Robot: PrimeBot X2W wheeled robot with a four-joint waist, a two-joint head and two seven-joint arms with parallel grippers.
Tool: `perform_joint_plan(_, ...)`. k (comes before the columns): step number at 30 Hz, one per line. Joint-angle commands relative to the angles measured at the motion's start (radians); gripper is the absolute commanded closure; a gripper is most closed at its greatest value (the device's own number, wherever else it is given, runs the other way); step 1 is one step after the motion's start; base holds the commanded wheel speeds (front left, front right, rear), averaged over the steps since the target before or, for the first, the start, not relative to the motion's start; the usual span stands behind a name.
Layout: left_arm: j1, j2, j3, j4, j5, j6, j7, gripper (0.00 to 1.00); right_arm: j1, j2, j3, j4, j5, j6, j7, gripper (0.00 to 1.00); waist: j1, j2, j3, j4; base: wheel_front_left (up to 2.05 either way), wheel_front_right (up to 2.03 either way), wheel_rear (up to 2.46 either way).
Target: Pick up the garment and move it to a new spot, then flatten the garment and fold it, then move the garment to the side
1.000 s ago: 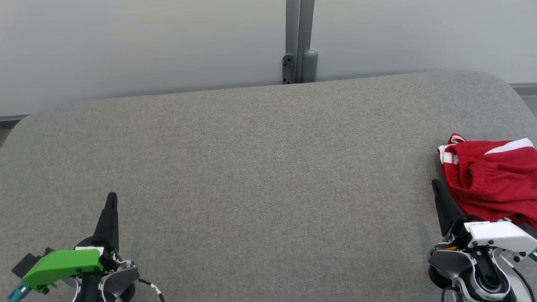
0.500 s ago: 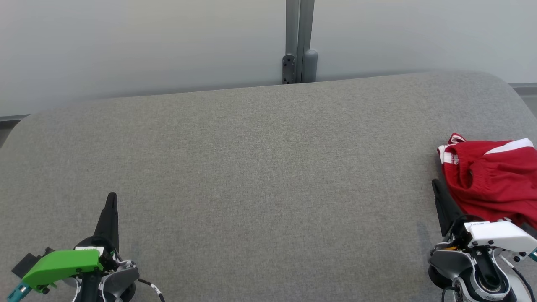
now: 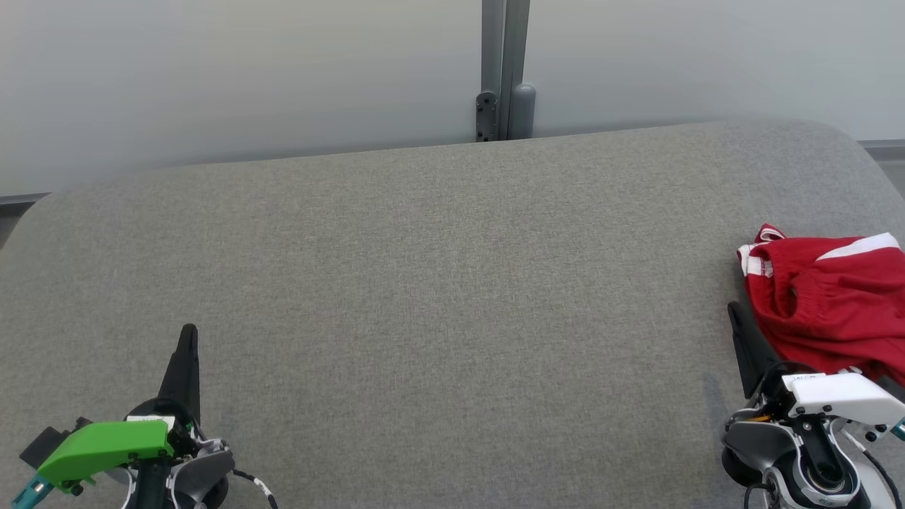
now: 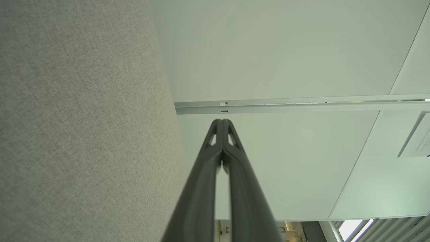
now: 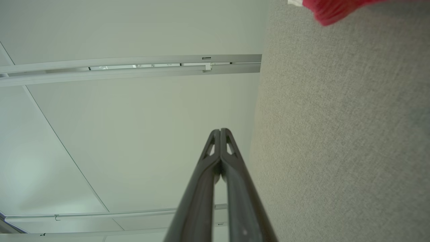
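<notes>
- The red garment (image 3: 827, 304) has white trim and, going by its gathered band, is probably a pair of sports shorts. It lies rumpled at the right edge of the grey counter (image 3: 438, 283) and runs past the right border of the head view.
- This fits two stages: a heap waiting to be carried to a new spot, or one already set off to the side. It looks bunched rather than squarely folded.
- The left gripper (image 3: 187, 336) is at the near left with its fingers pressed together, holding nothing and well apart from the cloth.
- The right gripper (image 3: 735, 314) is also pressed together and empty. It sits just beside the garment's near-left edge, and I cannot tell whether it touches the cloth.
- Risk – the cloth lies close to the counter's right side, so a sideways nudge from the right arm could push it over the edge and out of reach.
- Risk – if it is gripped, the layers are piled, so a pinch may catch only one fold and the rest would trail, twist or drag on the rough grey weave.
- Risk – part of the garment is out of the head view, so its full outline has to be guessed and a grasp could land on a leg opening instead of the band.
- Risk – the closed fingertips could snag the waistband loop.
- Count – one garment, one counter, two grippers and one grey post (image 3: 503, 71) on the far wall.
</notes>
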Motion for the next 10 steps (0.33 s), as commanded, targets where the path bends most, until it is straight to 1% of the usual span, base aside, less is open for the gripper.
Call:
perform_joint_plan(1, -0.011, 0.007, 0.003, -0.002, 0.000, -0.005, 0.004, 1.00, 0.009, -0.004, -0.002, -0.005, 0.007, 0.000, 0.003, 1.00, 0.0000, -0.0001, 0.000, 0.000, 0.00, 0.00, 0.00)
perform_joint_plan(10, -0.011, 0.007, 0.003, -0.002, 0.000, -0.005, 0.004, 1.00, 0.009, -0.004, -0.002, -0.005, 0.007, 0.000, 0.003, 1.00, 0.0000, -0.0001, 0.000, 0.000, 0.00, 0.00, 0.00)
